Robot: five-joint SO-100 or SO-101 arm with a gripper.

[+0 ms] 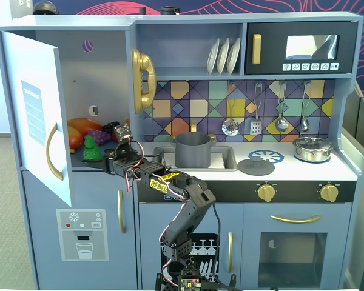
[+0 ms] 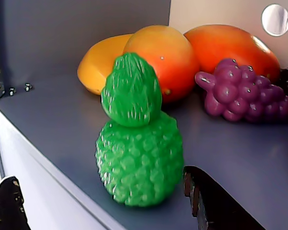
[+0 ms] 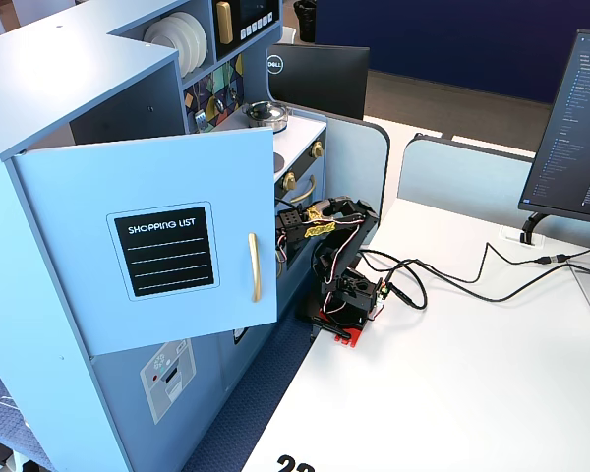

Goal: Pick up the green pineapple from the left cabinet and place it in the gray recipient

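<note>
Jaws spread wide, gripping nothing — in the wrist view the black two-finger gripper shows one dark finger at seven o'clock and one at five. The bumpy bright green toy pineapple stands upright between them on the blue-gray cabinet shelf, untouched. Behind it, at one o'clock, lie orange-red plastic fruits and purple grapes.
</note>
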